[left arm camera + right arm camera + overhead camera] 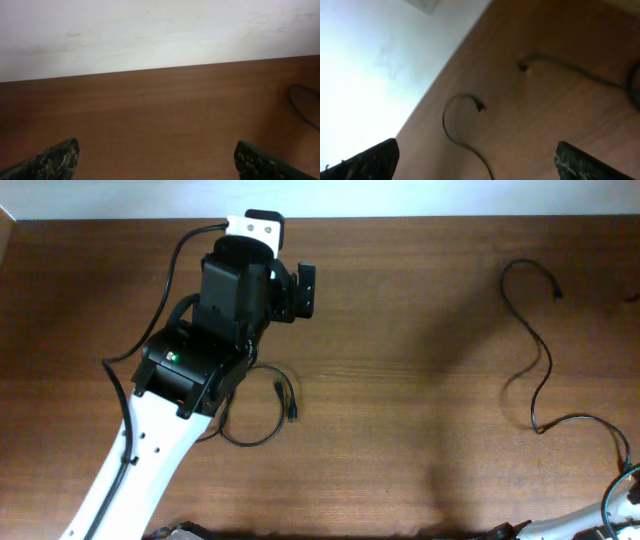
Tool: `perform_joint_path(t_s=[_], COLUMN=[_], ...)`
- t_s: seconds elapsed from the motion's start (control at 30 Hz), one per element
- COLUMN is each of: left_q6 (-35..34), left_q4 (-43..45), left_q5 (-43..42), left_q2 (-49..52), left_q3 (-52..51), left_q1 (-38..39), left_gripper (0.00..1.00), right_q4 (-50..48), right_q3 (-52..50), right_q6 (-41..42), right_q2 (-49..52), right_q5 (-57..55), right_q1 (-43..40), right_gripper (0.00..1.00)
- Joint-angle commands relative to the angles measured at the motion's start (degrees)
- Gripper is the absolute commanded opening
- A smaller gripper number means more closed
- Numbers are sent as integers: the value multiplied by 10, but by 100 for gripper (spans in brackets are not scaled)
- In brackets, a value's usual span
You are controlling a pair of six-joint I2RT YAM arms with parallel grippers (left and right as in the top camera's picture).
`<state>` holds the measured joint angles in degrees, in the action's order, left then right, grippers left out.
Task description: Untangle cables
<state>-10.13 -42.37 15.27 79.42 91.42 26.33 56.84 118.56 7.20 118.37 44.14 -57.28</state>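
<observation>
One thin black cable (pixel 262 420) lies in a loop on the wooden table, partly under my left arm, with a plug end (pixel 293 411) showing. A second black cable (pixel 541 370) snakes down the right side, with a plug (pixel 556 290) at its far end. My left gripper (pixel 157 150) is open and empty near the table's far edge (pixel 262 222); a bit of cable (pixel 301 104) shows at its right. My right gripper (pixel 477 150) is open and empty above the second cable (pixel 451 131), whose plug ends (pixel 480 106) lie ahead.
The left arm (pixel 190 370) covers much of the table's left middle, with its own thicker black wire (pixel 160 310) looping beside it. The right arm (pixel 620 505) shows only at the bottom right corner. A pale wall (pixel 150 30) rises behind the table's far edge.
</observation>
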Motion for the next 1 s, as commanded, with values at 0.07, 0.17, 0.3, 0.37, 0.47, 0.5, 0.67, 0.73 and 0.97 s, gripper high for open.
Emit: perform_joint_path(t_s=[0.07,0.17,0.3,0.37,0.47,0.5,0.67,0.73,0.97], left_q6=[-9,-9,-12,-12,-12,-12,-11,-11,-11], left_q4=[3,5,2,0,0,0,0,0,-6], left_q5=[0,0,0,0,0,0,0,0,2], left_q2=[3,3,3,3,3,3,3,3,3], left_q3=[7,7,7,7,7,7,7,7,7], left_q1=[2,2,2,2,2,2,2,2,2], left_gripper=[99,99,99,99,99,99,87,89,99], right_q4=[98,136,146,134,84,69,10,-6,79], right_q3=[-26,-67,-161,-218,-317,-335,-361,-325,35], right_q6=[-98,-28,71,70,68,68,65,41,4], right_q2=[4,4,4,4,4,4,4,4,3], right_q5=[-89,-213,-284,-309,-314,-306,-187,-105,-73], right_q1=[98,180,231,231,231,231,231,231,162], right_gripper=[99,99,84,76,64,60,4,4,4])
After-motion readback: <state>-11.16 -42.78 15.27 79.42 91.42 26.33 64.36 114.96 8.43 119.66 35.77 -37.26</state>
